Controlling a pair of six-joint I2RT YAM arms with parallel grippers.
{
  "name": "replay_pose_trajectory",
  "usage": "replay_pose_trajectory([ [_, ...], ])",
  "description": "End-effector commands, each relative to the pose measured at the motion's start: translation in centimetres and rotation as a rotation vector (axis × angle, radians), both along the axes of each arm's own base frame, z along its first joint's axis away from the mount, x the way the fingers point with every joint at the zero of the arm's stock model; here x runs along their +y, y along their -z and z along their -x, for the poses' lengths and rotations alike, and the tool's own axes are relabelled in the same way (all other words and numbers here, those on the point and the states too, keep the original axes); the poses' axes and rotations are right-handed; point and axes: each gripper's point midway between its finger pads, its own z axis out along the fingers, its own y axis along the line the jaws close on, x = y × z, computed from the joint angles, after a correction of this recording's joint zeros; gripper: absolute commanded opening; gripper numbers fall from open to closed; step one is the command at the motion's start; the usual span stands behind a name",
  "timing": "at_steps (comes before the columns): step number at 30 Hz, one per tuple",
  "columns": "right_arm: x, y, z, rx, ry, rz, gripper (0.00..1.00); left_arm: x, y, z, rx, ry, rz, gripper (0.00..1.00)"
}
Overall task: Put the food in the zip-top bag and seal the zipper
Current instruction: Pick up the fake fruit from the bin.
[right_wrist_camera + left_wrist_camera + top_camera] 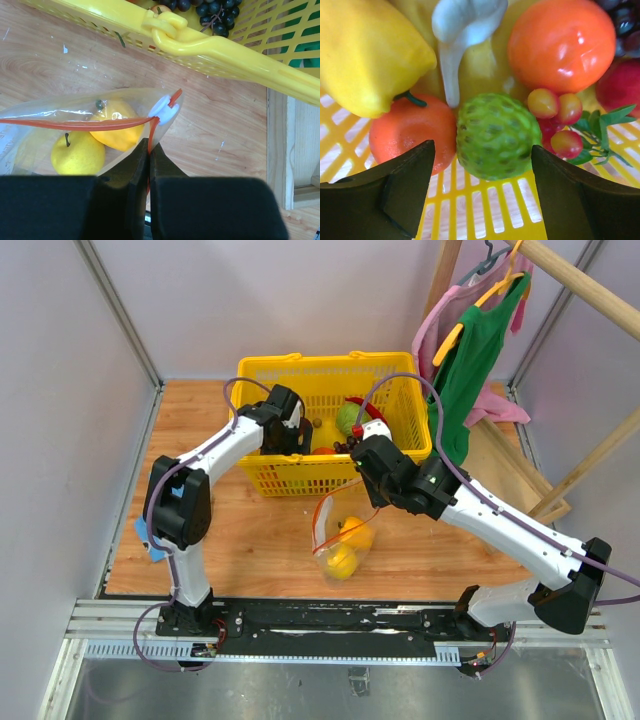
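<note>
Left gripper point(481, 147) spread wide, holding nothing, straddling the green bumpy fruit point(497, 135); right gripper point(149, 145) is clamped on the zipper point(75, 124), slider point(162, 109) at its 12 o'clock.

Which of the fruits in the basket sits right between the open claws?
The bumpy green one. It lies centred between the left gripper's open fingers; the orange fruit beside it sits off to the side.

The basket point(300, 368) sits mid-table point(250, 550) against the far edge, holding an orange point(562, 42), grapes point(215, 12) and a custard apple point(497, 135). Just before it, the zip-top bag point(318, 525) holds a bell pepper point(357, 533) and a round fruit point(340, 562).
</note>
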Motion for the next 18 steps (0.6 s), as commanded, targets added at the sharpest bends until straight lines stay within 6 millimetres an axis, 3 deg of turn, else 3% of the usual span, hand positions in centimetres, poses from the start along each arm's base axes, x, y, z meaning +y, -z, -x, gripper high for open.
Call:
replay_pose_trajectory([
  [1,-0.4,-0.3,-0.7,-0.019,0.037,-0.01,0.05,-0.1,0.3,1.9,0.06,0.024,0.034,0.82],
  [18,-0.3,0.1,-0.7,-0.015,0.029,-0.001,0.06,-0.9,7.2,3.0,0.212,0.069,0.028,0.87],
])
